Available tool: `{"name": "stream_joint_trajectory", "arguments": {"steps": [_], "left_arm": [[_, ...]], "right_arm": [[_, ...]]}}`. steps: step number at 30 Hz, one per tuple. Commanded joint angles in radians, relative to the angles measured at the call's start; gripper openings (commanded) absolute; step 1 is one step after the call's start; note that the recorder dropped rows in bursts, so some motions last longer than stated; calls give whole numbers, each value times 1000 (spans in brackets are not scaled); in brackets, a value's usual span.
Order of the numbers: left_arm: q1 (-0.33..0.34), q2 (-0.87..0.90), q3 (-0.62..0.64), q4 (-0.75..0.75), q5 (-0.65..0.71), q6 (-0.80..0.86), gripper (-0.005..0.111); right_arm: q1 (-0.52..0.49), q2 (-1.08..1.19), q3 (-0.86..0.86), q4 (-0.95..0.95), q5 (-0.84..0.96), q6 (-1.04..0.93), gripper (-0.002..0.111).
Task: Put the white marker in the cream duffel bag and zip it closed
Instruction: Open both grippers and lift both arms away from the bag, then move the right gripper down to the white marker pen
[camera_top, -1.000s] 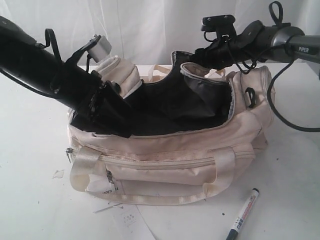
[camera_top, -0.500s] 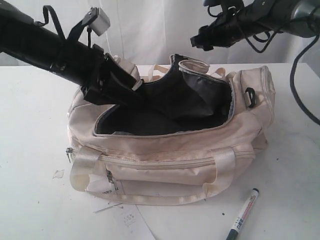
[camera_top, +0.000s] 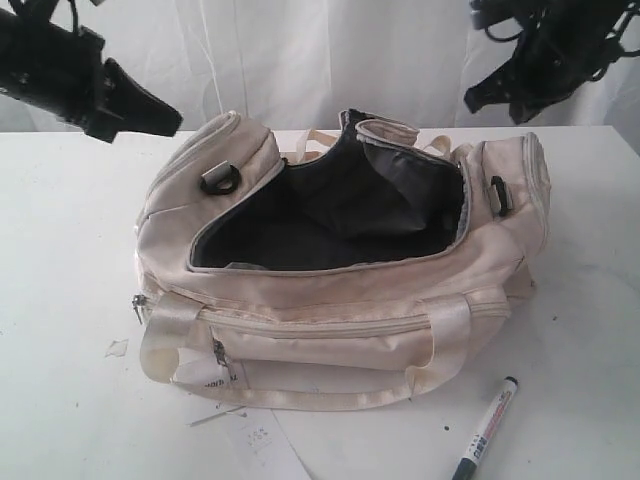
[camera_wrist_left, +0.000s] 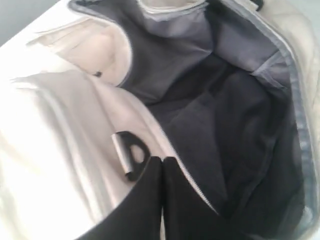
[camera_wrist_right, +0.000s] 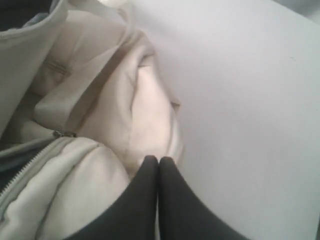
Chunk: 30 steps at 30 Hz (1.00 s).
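Pincers first: our left pincer (camera_top: 170, 124) and right pincer (camera_top: 478, 98) both hang above the surface (camera_top: 70, 250), fingers pressed together on nothing, which both wrist views confirm. The left one is above and beyond the left end of the cream duffel bag (camera_top: 330, 335), the right one above and beyond its right end.

We see the bag lying lengthwise across the middle, its top gaping and the black lining (camera_top: 330, 215) exposed, so the way in looks free. A black strap ring (camera_top: 220, 180) sits on the left end flap.

On the bare surface in front of the bag, toward its right end, lies the white marker (camera_top: 487, 425), apart from the lower handle. Its long axis runs diagonally, one dark end toward the bag and the other toward the near edge of the exterior view.

We judge the right pincer the nearer one. The bag stands between it and the marker, so we would come over or around the right end, open the fingers and close across the barrel. Room to the marker's right looks open; how close the surface's edge is, we cannot tell.
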Motion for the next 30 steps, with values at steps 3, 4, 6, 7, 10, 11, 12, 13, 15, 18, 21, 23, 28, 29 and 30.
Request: {"name": "stream_joint_trajectory", "arguments": {"steps": [3, 4, 6, 7, 10, 11, 12, 13, 15, 18, 21, 23, 28, 29, 30], "left_arm": [[142, -97, 26, 25, -89, -212, 0], [167, -118, 48, 28, -120, -244, 0], [215, -158, 102, 28, -171, -304, 0], [239, -181, 136, 28, -200, -346, 0], [294, -249, 246, 39, -253, -418, 0], [308, -273, 289, 50, -278, -440, 0], [316, -292, 326, 62, -302, -458, 0], [320, -317, 371, 68, -334, -480, 0], [324, -362, 462, 64, -412, -518, 0], [324, -428, 574, 43, -491, -552, 0], [324, -478, 678, 41, -602, -557, 0], [324, -515, 742, 26, -674, -557, 0], [298, -628, 873, 15, -831, -557, 0], [287, -654, 893, 15, -856, -557, 0], [281, -689, 909, 19, -875, -549, 0]], "right_arm": [[-51, -117, 2, -21, 72, 96, 0], [-56, -127, 2, -21, 75, 103, 0], [-66, -153, 10, -23, 72, 126, 0], [-71, -170, 20, -23, 60, 132, 0], [-73, -261, 106, -23, -31, 188, 0], [-73, -297, 151, -23, -67, 222, 0], [-73, -333, 181, -23, -97, 245, 0], [-73, -361, 212, -25, -119, 267, 0], [-73, -424, 296, -37, -174, 323, 0], [-73, -497, 433, -126, -285, 394, 0], [-73, -580, 615, -211, -502, 477, 0], [-73, -642, 735, -259, -640, 562, 0], [-73, -778, 958, -348, -770, 733, 0], [-73, -800, 995, -364, -760, 734, 0], [-73, -816, 1030, -383, -733, 737, 0]]}}
